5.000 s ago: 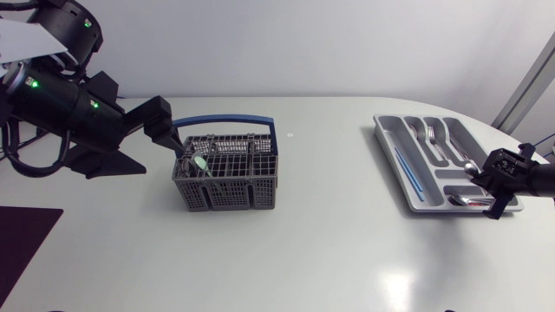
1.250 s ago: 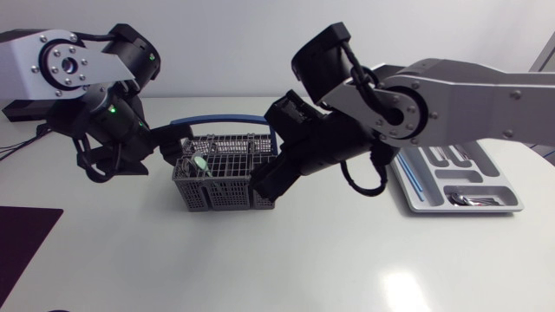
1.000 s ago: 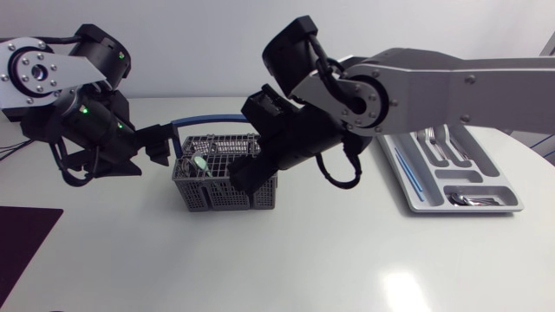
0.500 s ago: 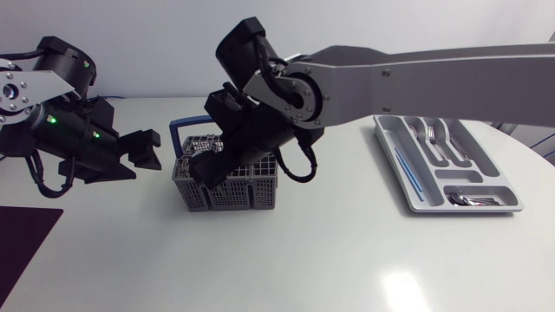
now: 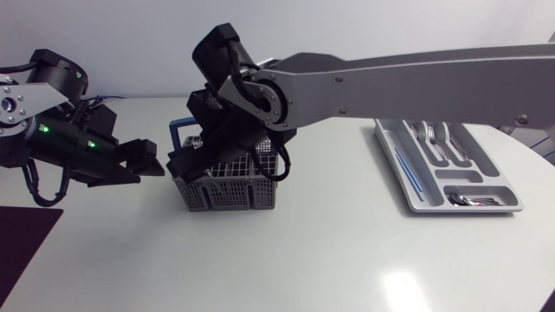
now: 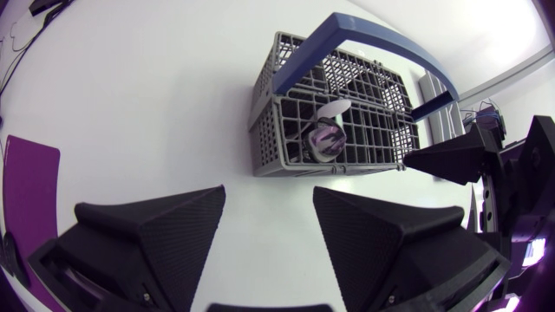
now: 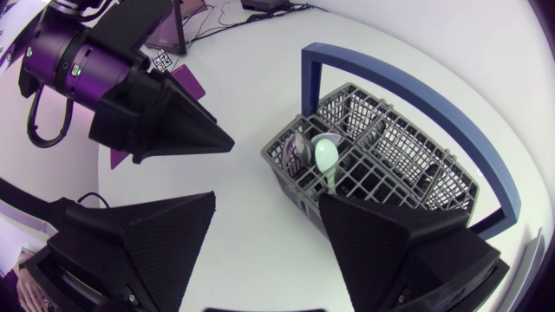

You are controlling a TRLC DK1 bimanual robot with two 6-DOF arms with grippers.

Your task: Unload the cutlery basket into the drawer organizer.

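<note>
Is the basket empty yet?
Not empty. The right wrist view shows a pale green spoon and a metal piece standing in an end compartment of the basket.

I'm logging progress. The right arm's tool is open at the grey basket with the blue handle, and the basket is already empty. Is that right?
Not empty. The right wrist view shows a pale green spoon and a metal piece beside it standing in a corner compartment of the basket. The rest holds: the right tool is open at the grey, blue-handled basket.
</note>
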